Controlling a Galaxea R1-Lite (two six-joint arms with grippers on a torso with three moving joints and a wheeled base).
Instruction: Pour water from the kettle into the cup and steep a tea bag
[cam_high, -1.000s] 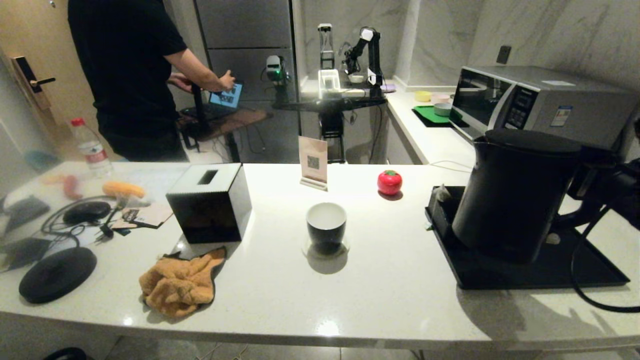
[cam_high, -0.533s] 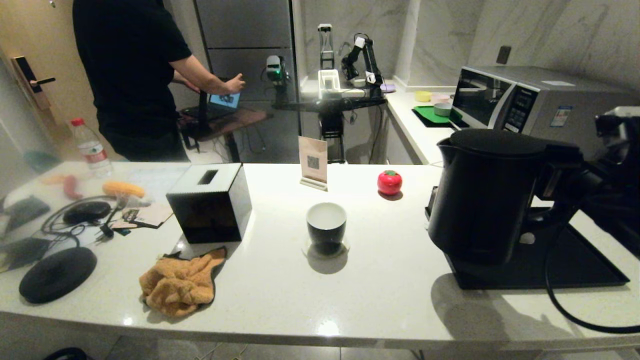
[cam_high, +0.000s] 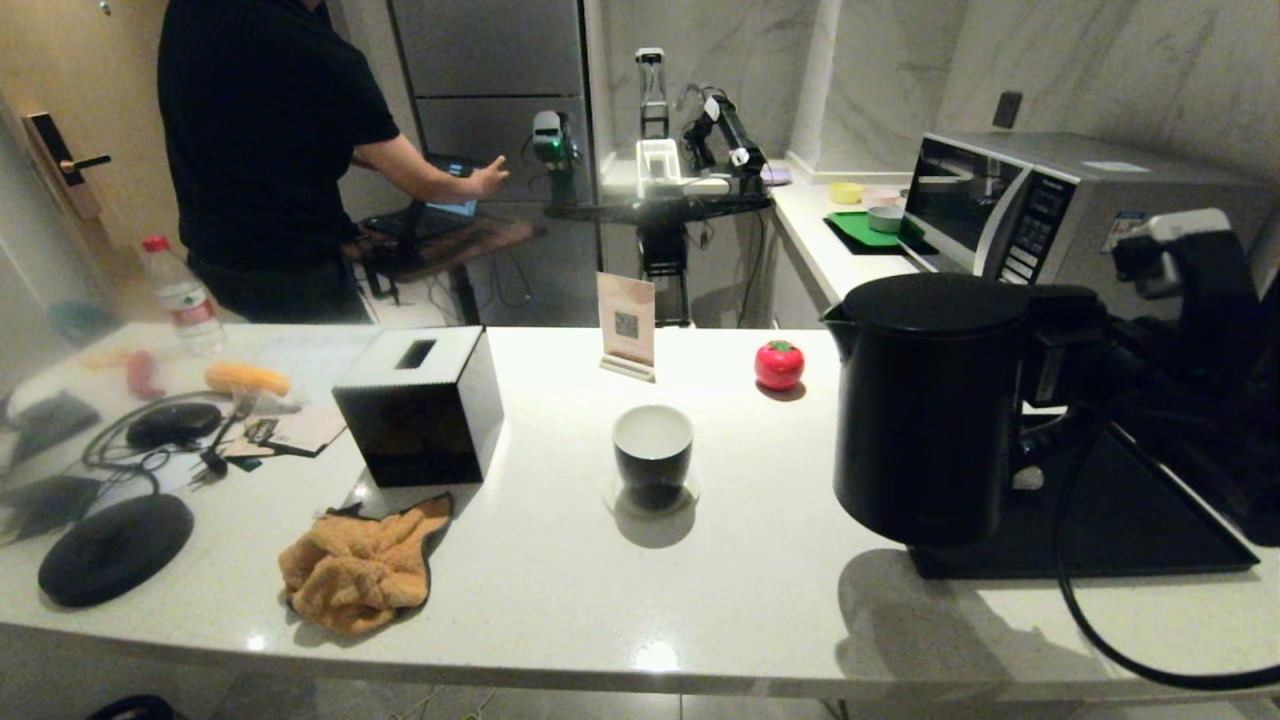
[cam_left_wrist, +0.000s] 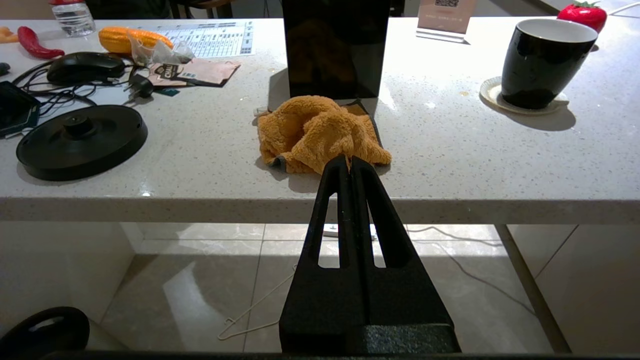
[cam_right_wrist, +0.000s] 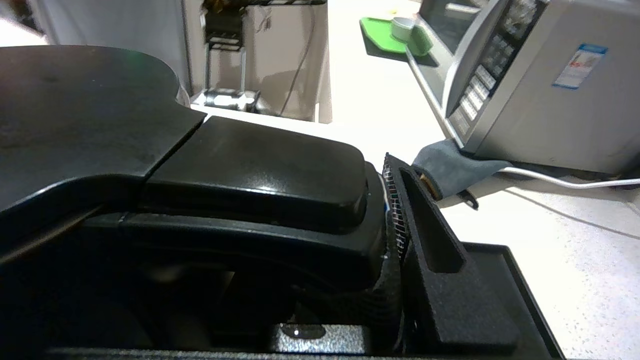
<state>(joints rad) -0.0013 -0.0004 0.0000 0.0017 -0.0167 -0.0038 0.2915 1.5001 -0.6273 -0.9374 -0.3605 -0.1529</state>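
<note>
Right gripper (cam_high: 1075, 345), clamped on the matte black kettle's (cam_high: 925, 400) handle, has carried it off the black tray (cam_high: 1150, 530) toward the glossy black cup (cam_high: 652, 445), ready for pouring.

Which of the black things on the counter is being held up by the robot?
The kettle, gripped by its handle in the right gripper; the cup, box and disc rest untouched.

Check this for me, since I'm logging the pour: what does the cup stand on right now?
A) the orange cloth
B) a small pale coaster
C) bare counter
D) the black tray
B: the left wrist view shows the cup standing on a small pale coaster, well clear of the orange cloth.
</note>
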